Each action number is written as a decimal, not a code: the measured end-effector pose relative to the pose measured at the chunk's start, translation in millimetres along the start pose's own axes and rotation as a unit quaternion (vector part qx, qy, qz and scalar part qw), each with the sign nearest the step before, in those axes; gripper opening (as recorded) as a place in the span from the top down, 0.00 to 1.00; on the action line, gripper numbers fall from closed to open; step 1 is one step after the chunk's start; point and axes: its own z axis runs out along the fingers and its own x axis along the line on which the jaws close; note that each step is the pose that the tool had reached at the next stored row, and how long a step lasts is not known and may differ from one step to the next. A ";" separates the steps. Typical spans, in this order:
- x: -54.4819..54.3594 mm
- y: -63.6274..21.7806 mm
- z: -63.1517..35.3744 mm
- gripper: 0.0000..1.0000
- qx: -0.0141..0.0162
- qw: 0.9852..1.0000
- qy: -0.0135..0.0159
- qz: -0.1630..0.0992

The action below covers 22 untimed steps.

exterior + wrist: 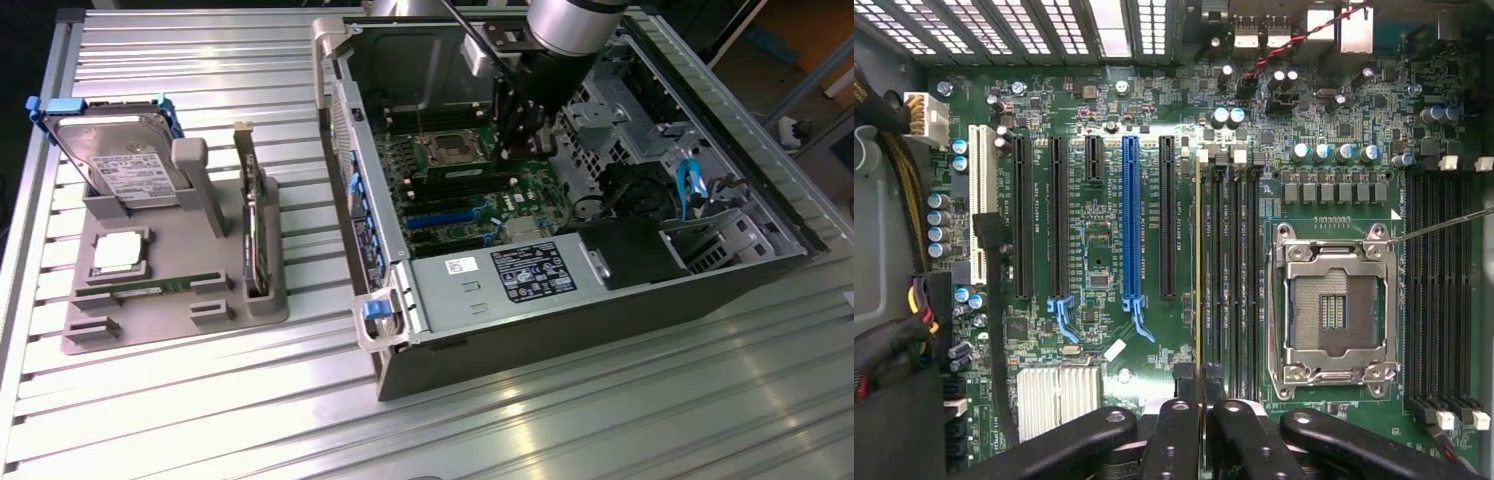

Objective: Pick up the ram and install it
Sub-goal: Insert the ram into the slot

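At the gripper [1199,425]: clamped on the ram [1199,290], pinched by its thin edge between two black fingers [1172,440]. Held on edge over the motherboard [1094,290], in line with the memory slots [1232,280], along the side of that bank nearest the expansion slots [1167,215]. Cannot tell whether seated or just above.

Close by the fingers: a silver heatsink [1059,400]. Just beyond the memory slots: the open CPU socket [1334,310] in its metal frame, then a second slot bank [1439,280]. On the ram's other side, near but apart: the black expansion slots and one blue slot [1131,220].

Further out, from the exterior view: gripper [518,150] down inside the open case [587,320], walled in, with a black box [627,250] and blue cable [687,185] toward the exterior view's right.

Farthest, well apart on the table [601,420] at the exterior view's left: a grey tray [100,335] with a hard drive [127,165] leaning and a card [250,220] on edge.
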 end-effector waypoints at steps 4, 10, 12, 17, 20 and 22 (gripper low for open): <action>-1.7 0.0 1.8 0.88 0.000 1.000 0.000 0.000; -2.1 0.0 2.5 0.88 0.000 1.000 0.000 0.000; -2.2 0.0 2.6 0.88 0.000 1.000 0.000 0.000; -2.1 0.1 3.7 0.88 0.000 1.000 0.000 0.000; -2.1 0.2 3.9 0.88 0.000 1.000 0.000 0.000; -2.1 0.8 4.2 0.88 0.000 1.000 0.000 0.000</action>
